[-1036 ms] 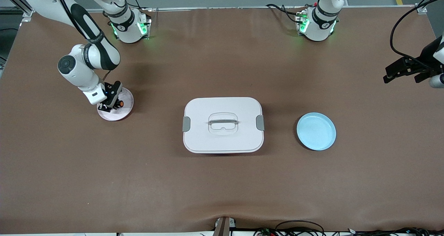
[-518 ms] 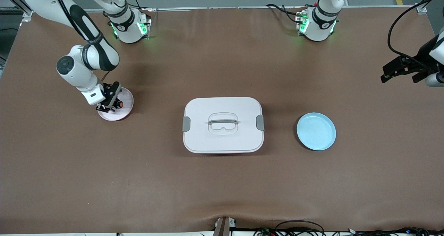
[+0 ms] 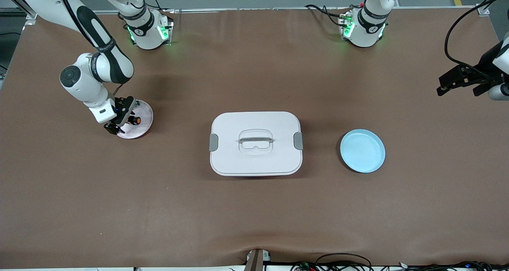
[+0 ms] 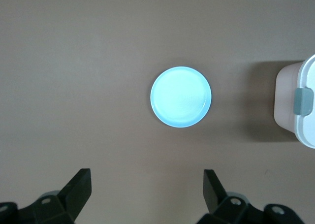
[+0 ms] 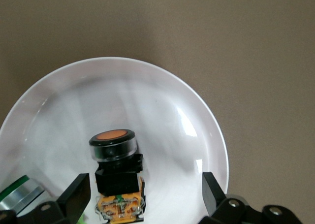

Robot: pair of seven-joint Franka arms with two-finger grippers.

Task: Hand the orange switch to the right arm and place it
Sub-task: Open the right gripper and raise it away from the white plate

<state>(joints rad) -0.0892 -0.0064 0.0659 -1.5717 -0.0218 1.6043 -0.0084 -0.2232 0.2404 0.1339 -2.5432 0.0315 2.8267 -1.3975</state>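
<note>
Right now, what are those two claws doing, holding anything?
Left gripper: open, empty, over bare table.
Right gripper: open over the small black orange-capped switch, not holding it.

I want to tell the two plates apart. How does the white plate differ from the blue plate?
The white plate is pale and glossy; the blue plate is light blue. The white plate holds the orange switch and a clear-and-green part; the blue plate holds nothing. The white plate lies toward the right arm's end under the open right end effector; the blue plate lies toward the left arm's end, nearer the front camera. Both are round and shallow.
</note>
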